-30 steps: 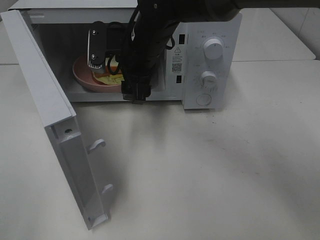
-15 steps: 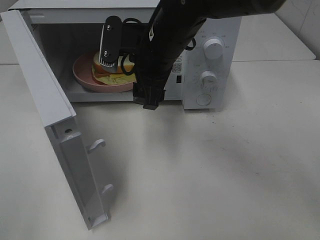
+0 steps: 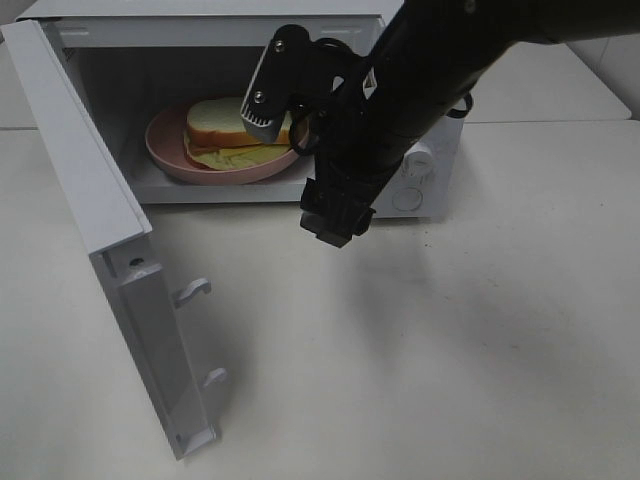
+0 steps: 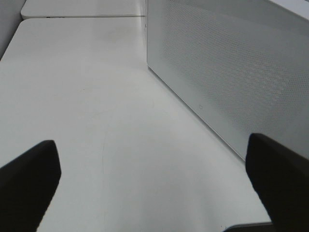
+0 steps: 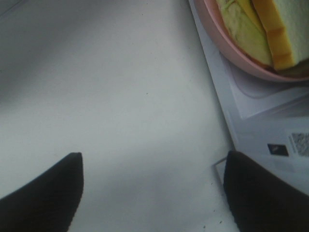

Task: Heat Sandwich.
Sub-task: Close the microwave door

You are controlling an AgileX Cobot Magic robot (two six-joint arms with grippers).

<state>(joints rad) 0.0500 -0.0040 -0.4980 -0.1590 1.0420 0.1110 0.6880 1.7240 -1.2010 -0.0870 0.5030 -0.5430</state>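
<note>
Sandwich [image 3: 225, 128]: lying on the pink plate [image 3: 165, 150] inside the microwave [image 3: 220, 30], at roughly 11 o'clock from the middle of the high view, white slice uppermost, yellow-green filling showing along the near edge. Seeing the door [image 3: 80, 150] swung wide open, running from 10 down to 7 o'clock, with two latch hooks [image 3: 192, 290] sticking out of its inner face. Recording the right gripper [image 5: 152, 169] as hanging over the table [image 3: 450, 330] just outside the cavity, at about 4 o'clock of the sandwich and apart from it; fingers spread wide, pinching nothing. Catching, in the right wrist view, the plate rim and a sandwich corner, plus a QR-type label [image 5: 301, 142] and a dark square sticker [image 5: 277, 149] on the microwave front; print too small for reading. Recording the left gripper [image 4: 150, 145] as likewise spread wide, holding nothing, hovering over the table beside a white panel [image 4: 231, 72] carrying a fine dot pattern. Noting one knob [image 3: 420, 158] peeking out from behind the right arm [image 3: 440, 60], at 3 o'clock of the plate.
</note>
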